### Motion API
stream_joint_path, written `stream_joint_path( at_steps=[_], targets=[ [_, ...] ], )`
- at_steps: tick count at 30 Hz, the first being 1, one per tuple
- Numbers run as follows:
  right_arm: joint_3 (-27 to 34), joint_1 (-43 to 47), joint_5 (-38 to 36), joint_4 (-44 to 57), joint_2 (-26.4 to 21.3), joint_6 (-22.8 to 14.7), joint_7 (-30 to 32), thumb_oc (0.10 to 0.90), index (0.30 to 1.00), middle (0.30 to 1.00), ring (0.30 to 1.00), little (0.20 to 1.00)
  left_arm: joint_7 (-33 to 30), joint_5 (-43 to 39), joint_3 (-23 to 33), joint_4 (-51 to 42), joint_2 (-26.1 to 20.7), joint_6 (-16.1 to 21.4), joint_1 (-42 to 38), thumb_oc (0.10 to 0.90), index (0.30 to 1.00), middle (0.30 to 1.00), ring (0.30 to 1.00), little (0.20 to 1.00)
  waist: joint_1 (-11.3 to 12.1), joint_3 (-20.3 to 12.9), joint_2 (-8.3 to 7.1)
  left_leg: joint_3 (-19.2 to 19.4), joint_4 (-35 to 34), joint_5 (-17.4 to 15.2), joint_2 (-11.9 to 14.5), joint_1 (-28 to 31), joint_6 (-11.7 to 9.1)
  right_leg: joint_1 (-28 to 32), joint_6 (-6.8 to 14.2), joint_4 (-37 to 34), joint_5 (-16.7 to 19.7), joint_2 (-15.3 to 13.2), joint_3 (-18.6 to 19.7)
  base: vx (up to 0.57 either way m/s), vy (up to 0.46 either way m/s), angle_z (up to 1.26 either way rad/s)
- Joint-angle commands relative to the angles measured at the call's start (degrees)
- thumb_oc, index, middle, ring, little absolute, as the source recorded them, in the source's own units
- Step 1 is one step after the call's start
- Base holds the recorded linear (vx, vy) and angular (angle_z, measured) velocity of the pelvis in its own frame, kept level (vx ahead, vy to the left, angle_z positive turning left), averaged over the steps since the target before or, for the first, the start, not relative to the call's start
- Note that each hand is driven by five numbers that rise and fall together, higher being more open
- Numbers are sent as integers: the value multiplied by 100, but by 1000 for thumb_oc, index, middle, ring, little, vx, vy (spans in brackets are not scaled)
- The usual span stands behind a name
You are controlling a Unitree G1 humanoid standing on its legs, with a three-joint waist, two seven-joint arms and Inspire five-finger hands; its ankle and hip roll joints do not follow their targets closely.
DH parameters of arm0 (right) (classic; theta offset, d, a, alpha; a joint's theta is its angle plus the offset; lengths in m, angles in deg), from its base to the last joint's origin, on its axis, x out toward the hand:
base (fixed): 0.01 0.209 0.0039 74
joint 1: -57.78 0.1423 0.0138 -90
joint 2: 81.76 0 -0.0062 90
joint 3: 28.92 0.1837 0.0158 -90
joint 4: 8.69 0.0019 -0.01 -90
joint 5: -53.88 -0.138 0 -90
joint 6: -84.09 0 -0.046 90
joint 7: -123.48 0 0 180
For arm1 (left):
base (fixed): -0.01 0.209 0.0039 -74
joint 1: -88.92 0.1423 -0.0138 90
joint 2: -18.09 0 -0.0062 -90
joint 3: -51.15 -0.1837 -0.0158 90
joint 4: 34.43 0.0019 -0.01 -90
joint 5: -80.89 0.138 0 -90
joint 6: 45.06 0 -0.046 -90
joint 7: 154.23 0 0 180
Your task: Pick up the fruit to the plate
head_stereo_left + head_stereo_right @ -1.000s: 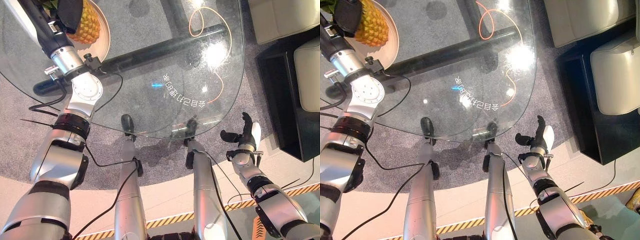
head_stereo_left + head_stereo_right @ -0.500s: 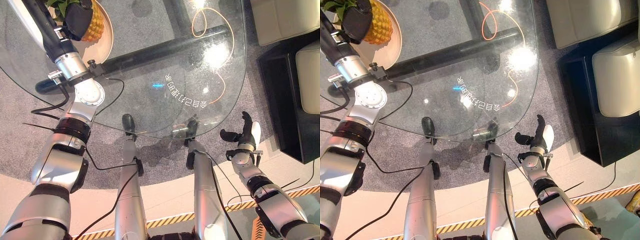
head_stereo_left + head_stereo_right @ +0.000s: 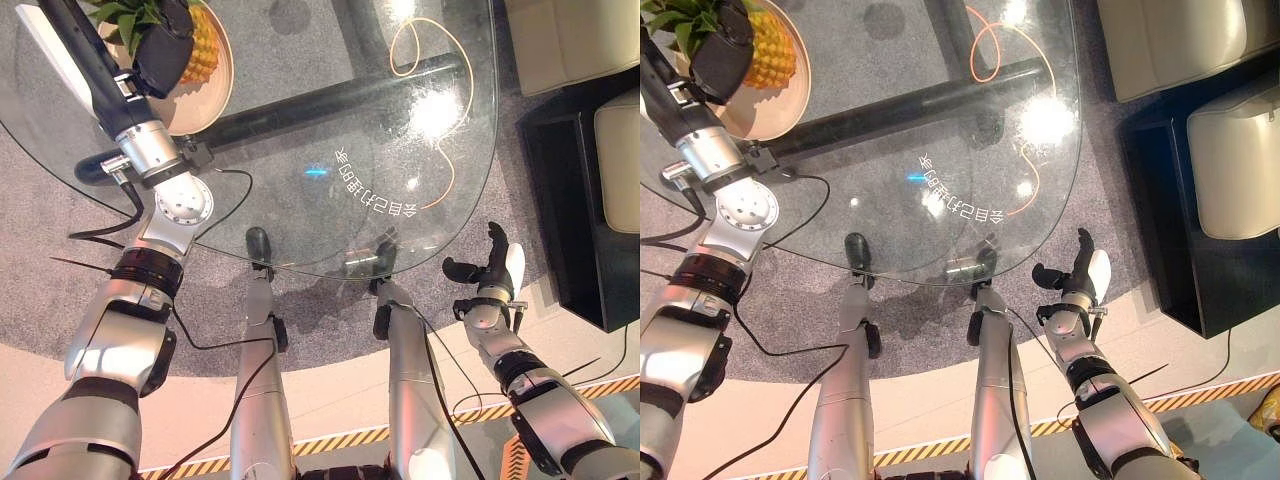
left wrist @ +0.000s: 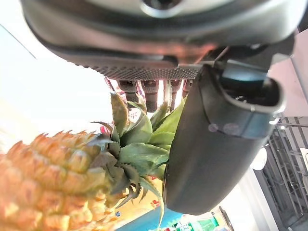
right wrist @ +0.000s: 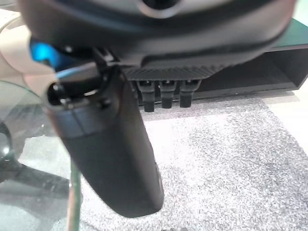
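Observation:
A yellow pineapple (image 3: 202, 55) with green leaves lies on a beige plate (image 3: 190, 105) at the far left of the round glass table (image 3: 330, 120). My left hand (image 3: 160, 55) sits over the fruit where the crown meets the body. In the left wrist view its thumb (image 4: 216, 144) stands straight beside the leaves, the fingers reach straight behind them, and the pineapple (image 4: 53, 178) lies just past the palm. My right hand (image 3: 492, 275) hangs open off the table's near right edge, above the carpet.
An orange line (image 3: 440, 60) loops on the glass at the far right. Beige cushions (image 3: 570, 30) and a low black stand (image 3: 570, 200) fill the right side. A dark table leg bar (image 3: 320, 95) runs beneath the glass.
The whole picture has shifted down and right, so the camera moved. The left hand stays at the pineapple over the plate, now nearer its crown. The right hand has not moved.

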Motion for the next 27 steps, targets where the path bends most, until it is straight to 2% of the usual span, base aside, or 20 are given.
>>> stream_joint_path(
  at_steps=[1, 18, 26, 27],
  targets=[
    [348, -443, 101, 59, -125, -80, 387, 800, 900, 900, 900, 900, -372, 498, 375, -354, -233, 551, -305, 800, 900, 900, 900, 900, 184, -128, -188, 295, 880, -1312, -260, 175, 33, 287, 95, -917, 571, 202, -91, 0, 0, 0],
    [432, -522, 88, 105, -133, -86, 382, 800, 900, 900, 900, 900, -809, 1197, 446, -890, -246, 526, -320, 800, 900, 900, 900, 900, 238, -128, -89, 308, 822, -1328, -292, 498, 51, 585, 91, -873, 502, 140, -103, -1, -2, 0],
    [483, -530, 119, 1, -111, -117, 384, 800, 900, 900, 900, 900, -813, 979, 527, -950, -278, 281, -307, 800, 900, 900, 900, 900, 269, -128, 39, 305, 728, -1274, -307, 756, 64, 775, 65, -793, 422, 109, -84, -1, -9, 2],
    [465, -575, 125, 14, -106, -91, 386, 800, 900, 900, 900, 900, -730, 802, 573, -941, -292, 297, -250, 800, 900, 900, 900, 900, 274, -128, 69, 315, 705, -1310, -306, 926, 58, 918, 67, -775, 354, 93, -69, 0, 0, 0]
  ],
)
